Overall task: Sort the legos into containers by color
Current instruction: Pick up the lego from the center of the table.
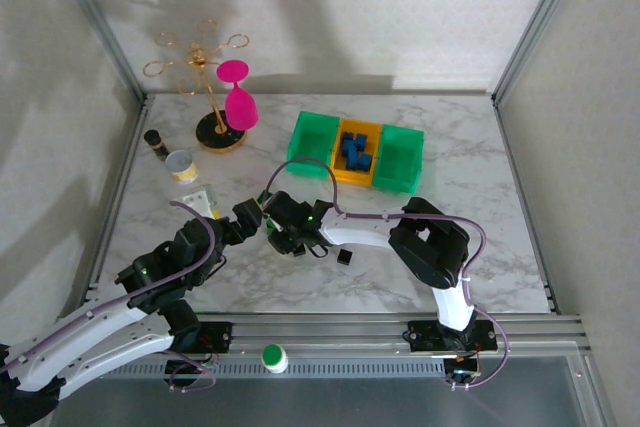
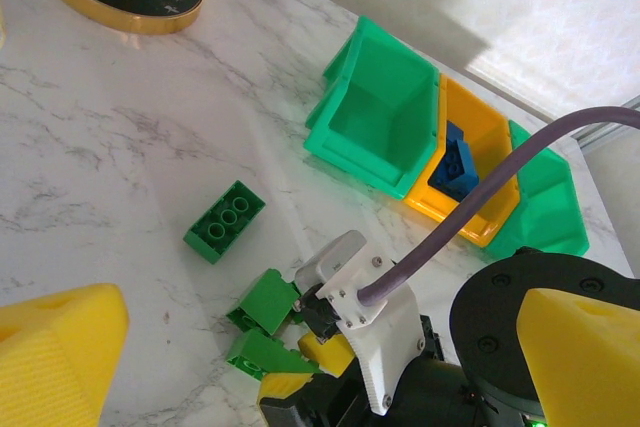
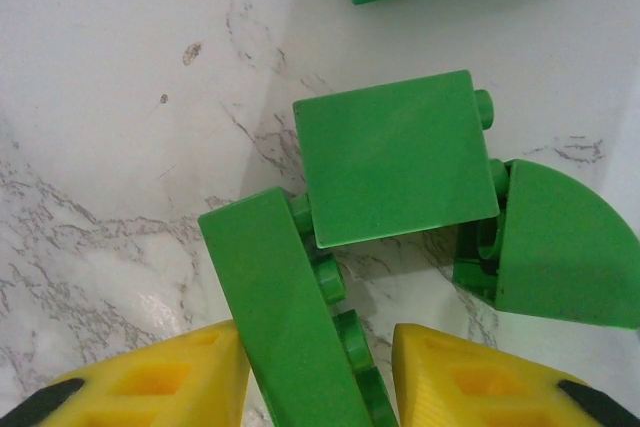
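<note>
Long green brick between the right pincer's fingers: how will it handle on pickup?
Probably stiff and light: the long green brick looks like hard moulded plastic. It lies on its side, so the right pincer would bear on bumpy studs; it may twist. Its studs seem to touch the square green brick, which could get dragged.

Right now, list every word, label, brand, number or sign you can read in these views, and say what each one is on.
No text can be read.
The green bricks, the bins and the marble table show no print.
The small can and the dark bottle at the table's left edge may carry labels, but they are too small to read.
</note>
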Controlling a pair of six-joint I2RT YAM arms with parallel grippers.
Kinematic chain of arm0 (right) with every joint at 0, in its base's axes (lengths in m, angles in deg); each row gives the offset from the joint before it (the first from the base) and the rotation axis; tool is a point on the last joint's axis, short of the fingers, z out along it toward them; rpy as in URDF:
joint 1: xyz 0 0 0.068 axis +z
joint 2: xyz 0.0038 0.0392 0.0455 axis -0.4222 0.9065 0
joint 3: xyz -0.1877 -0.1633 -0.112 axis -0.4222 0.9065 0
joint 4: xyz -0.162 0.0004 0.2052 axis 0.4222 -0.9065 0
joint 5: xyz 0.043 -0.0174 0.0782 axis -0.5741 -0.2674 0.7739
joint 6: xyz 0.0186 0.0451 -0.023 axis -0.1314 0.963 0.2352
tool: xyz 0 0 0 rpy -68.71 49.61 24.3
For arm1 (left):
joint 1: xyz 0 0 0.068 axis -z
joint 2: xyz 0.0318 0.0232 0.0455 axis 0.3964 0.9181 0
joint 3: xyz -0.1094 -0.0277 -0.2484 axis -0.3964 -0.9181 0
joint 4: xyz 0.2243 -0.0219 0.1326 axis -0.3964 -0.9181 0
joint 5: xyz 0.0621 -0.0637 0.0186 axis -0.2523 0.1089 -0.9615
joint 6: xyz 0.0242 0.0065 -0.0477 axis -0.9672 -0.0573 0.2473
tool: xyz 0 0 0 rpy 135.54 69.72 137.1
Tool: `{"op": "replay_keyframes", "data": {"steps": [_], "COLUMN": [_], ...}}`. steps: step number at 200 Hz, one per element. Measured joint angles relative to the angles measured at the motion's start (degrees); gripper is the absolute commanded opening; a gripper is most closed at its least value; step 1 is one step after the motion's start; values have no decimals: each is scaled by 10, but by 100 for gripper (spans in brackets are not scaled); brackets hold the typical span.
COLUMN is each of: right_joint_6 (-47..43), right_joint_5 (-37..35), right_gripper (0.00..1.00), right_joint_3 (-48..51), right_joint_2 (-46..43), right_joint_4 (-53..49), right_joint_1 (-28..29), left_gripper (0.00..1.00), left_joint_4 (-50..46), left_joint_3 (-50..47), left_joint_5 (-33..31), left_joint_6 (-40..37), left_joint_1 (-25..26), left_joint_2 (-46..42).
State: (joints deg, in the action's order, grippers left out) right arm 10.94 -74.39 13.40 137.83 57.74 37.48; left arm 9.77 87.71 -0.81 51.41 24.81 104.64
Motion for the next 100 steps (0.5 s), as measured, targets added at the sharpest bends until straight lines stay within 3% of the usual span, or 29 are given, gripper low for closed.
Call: {"op": "replay_keyframes", "data": {"steps": [37,100], "right_joint_6": [-1,6], "right_joint_5": [0,0], "right_gripper": [32,27], "right_joint_3": [0,2], "right_joint_2": [0,-16], "right_joint_4": [0,-1], "right_joint_1": [0,0], "left_gripper": [100,100], "left_joint_4": [0,0], "left_joint_3": [0,0], "left_joint_5": [0,0], "left_joint_6": [0,0], "left_joint_1": [0,0], "left_joint_2": [5,5]}}
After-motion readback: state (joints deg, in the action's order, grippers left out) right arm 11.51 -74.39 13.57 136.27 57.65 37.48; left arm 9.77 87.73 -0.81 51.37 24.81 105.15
